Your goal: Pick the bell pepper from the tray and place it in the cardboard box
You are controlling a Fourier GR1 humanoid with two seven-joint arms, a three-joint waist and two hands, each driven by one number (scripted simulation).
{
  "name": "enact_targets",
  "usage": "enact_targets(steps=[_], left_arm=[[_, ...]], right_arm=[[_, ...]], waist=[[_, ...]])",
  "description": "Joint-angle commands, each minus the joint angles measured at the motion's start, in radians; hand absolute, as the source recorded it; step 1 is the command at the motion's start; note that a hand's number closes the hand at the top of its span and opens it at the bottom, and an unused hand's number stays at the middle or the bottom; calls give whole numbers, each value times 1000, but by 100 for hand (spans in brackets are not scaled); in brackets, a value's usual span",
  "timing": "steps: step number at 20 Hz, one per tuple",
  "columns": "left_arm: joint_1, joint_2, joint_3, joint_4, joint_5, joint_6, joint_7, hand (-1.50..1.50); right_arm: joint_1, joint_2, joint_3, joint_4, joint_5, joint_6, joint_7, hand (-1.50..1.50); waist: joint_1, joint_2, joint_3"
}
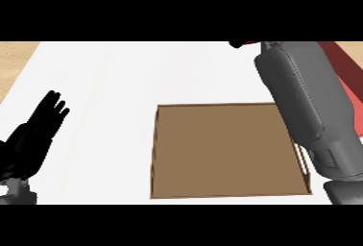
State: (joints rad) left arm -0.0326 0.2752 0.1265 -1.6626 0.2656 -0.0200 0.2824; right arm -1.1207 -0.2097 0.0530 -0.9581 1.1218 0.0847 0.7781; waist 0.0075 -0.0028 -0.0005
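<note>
**White bench carrying a box and a tray**

The white bench (106,81) is stretching across the whole view. A tan wooden strip (18,57) is showing along its far-left side, up and to the left of the fingers (53,108) of the left hand (28,144). An open cardboard box (223,149) is sitting flat on the bench to the right of those fingers, apart from them, its brown floor facing up. A red tray (344,72) is lying well apart from the fingers at the far right, past the box's right wall, and is only partly showing.
</note>
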Motion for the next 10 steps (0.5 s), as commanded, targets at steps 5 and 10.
enact_targets(steps=[5,10], left_arm=[[-1,-9,2,8,-22,-7,-12,0],[-37,6,33,79,-2,-42,-24,0]], right_arm=[[-37,-79,-62,-1,67,-44,92,150],[-55,-176,-115,76,52,-21,12,150]], waist=[[2,4,0],[1,6,0]])
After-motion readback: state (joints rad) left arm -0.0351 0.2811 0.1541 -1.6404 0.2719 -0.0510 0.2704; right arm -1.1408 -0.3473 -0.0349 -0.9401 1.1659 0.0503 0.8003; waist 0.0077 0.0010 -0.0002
